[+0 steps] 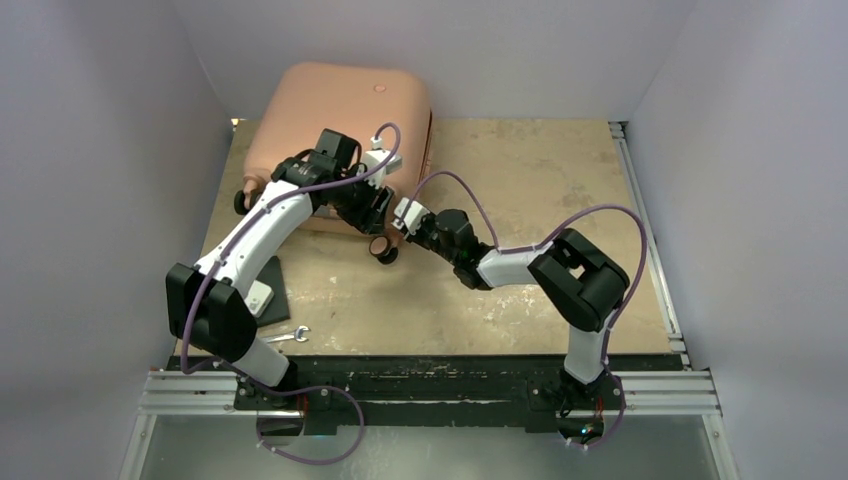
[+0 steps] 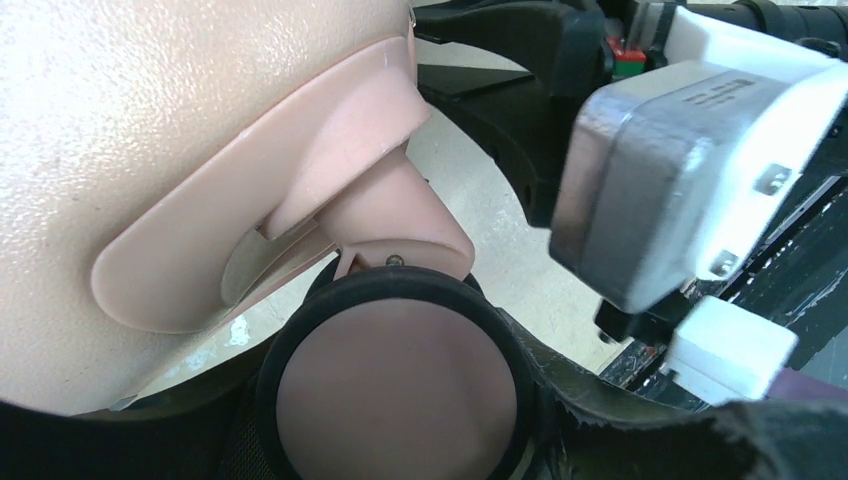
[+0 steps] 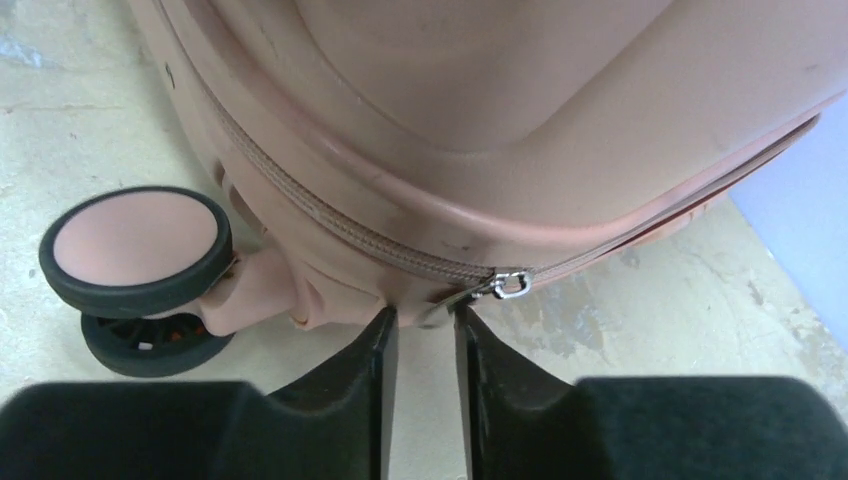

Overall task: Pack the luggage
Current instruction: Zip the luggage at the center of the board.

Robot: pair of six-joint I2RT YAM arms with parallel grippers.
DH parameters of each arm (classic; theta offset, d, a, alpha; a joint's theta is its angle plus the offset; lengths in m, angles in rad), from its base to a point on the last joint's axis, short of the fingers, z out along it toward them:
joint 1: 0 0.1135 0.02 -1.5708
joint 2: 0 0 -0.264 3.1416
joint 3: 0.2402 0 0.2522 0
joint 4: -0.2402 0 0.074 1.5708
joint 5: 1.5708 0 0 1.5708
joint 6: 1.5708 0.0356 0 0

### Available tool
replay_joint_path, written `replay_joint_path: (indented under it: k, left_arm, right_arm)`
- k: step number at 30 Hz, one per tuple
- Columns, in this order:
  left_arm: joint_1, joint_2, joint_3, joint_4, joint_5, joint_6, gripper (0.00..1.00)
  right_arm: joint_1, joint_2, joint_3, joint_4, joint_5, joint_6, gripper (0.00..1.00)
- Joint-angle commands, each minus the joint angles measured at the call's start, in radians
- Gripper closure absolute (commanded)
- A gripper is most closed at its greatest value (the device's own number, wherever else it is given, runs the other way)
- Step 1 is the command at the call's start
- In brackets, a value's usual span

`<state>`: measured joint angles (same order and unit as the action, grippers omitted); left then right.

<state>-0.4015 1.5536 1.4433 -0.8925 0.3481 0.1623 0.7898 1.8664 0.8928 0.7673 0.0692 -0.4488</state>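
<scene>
The salmon-pink luggage (image 1: 340, 110) lies shut at the back left of the table. My left gripper (image 1: 372, 205) reaches over its near right corner and is shut on a pink wheel with a black tyre (image 2: 395, 385); dark fingers (image 2: 620, 420) flank the tyre. The shell (image 2: 150, 120) fills the left side of the left wrist view. My right gripper (image 3: 422, 315) is at the zip line (image 3: 330, 225) of the same corner. Its jaws stand a narrow gap apart around the silver zipper pull (image 3: 462, 298). A second wheel (image 3: 135, 245) (image 1: 385, 250) sits to its left.
A flat black pad with a white box (image 1: 262, 292) lies near the left arm, and a small wrench (image 1: 290, 335) lies by the front edge. Grey walls close in on both sides. The right arm's housing (image 2: 690, 160) hangs close to the left wrist.
</scene>
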Motion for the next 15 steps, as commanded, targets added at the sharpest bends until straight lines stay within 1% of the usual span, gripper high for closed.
replay_joint_path:
  k: [1,2,3,6,8,15]
  left_arm:
    - [-0.003,-0.124,0.057,-0.010,0.161,0.026,1.00]
    - [-0.003,-0.128,0.057,-0.018,0.167,0.035,1.00]
    - [-0.003,-0.132,0.057,-0.025,0.171,0.042,1.00]
    - [-0.003,-0.142,0.055,-0.050,0.185,0.069,1.00]
    - [-0.003,-0.145,0.047,-0.074,0.196,0.089,1.00]
    - [-0.008,-0.174,-0.015,-0.100,0.216,0.134,1.00]
  right_arm:
    - [-0.004,0.013,0.086,0.025,-0.064,0.010,0.80]
    - [-0.007,0.012,0.090,0.024,-0.067,0.008,0.86]
    - [-0.010,0.009,0.092,0.022,-0.068,0.007,0.89]
    - [-0.019,-0.003,0.093,0.025,-0.068,0.008,0.94]
    - [-0.027,-0.021,0.084,0.024,-0.096,0.008,1.00]
    - [-0.050,-0.104,0.029,0.019,-0.176,0.010,1.00]
